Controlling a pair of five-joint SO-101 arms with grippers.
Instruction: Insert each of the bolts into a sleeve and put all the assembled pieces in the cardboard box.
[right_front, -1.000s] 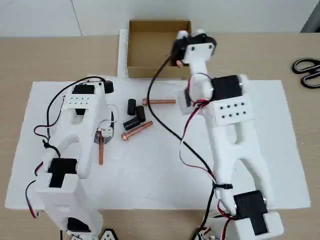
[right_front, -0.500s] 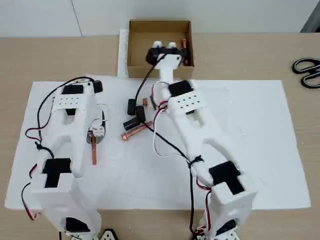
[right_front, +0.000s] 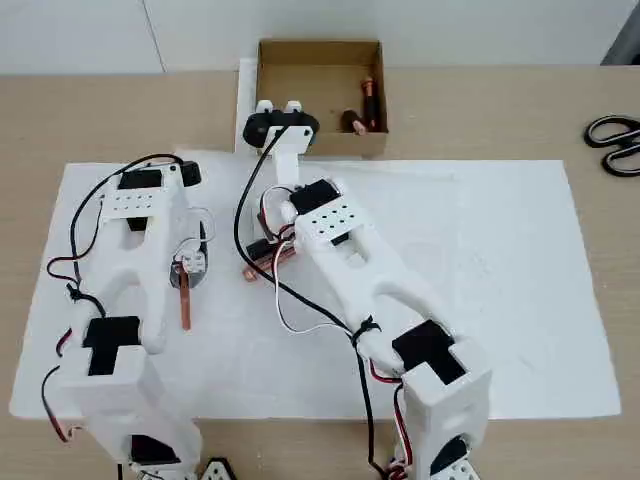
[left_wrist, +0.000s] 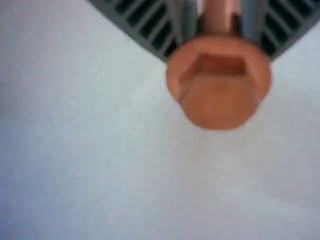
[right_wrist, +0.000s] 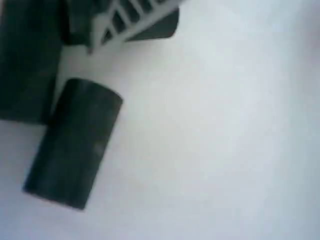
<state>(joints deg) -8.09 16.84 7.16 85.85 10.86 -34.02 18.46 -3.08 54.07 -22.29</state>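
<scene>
End effector (right_front: 185, 280) holds bolt (right_front: 186, 312) above sheet (right_front: 480, 280).

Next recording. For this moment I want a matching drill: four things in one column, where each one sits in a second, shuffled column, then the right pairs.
Things
1. assembled piece
2. scissors
3. black sleeve
4. bolt shown head-on in the left wrist view

Places
A. on the bare tabletop, off the sheet
B. held in the left claw
C. inside the cardboard box
D. lying on the white sheet

Pairs: 1-C, 2-A, 3-D, 4-B
</scene>
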